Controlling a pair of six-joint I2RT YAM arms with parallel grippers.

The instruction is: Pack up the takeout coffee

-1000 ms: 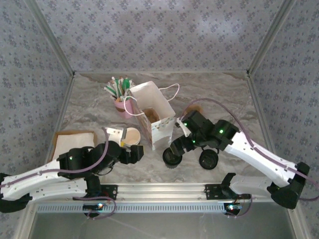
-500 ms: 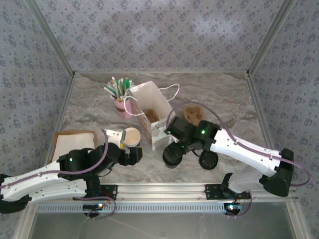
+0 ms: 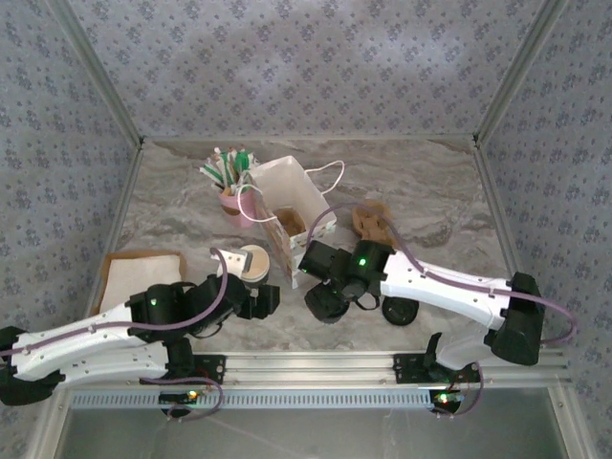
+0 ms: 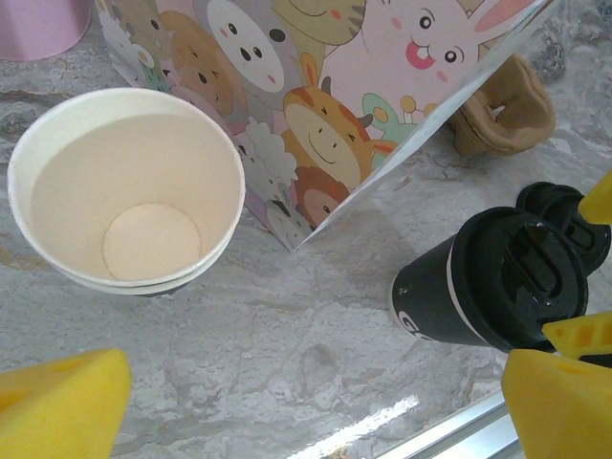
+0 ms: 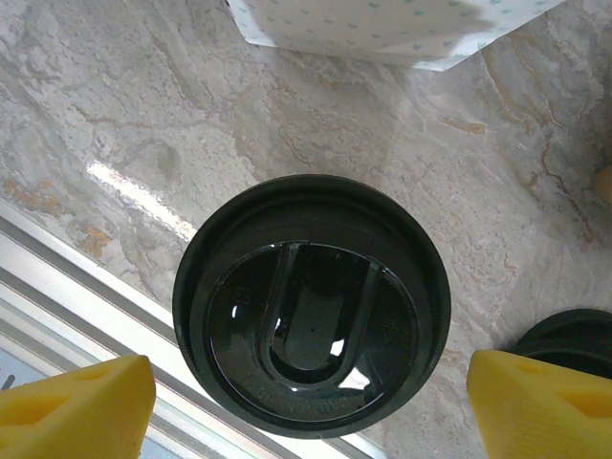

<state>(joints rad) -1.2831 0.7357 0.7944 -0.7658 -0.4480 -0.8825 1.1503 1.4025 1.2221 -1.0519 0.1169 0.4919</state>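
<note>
The paper cup [image 4: 124, 191] is cream-white inside. The bag [image 4: 316, 105] shows bright cartoon animals on one face, and another face is white with pale teal dots. The lidded cup [image 5: 311, 301] is glossy black. The table [image 3: 421, 182] is grey-beige marble, the carrier [image 3: 373, 222] brown, the straw cup [image 3: 230, 203] pink and the walls [image 3: 306, 67] grey-blue floral.
</note>
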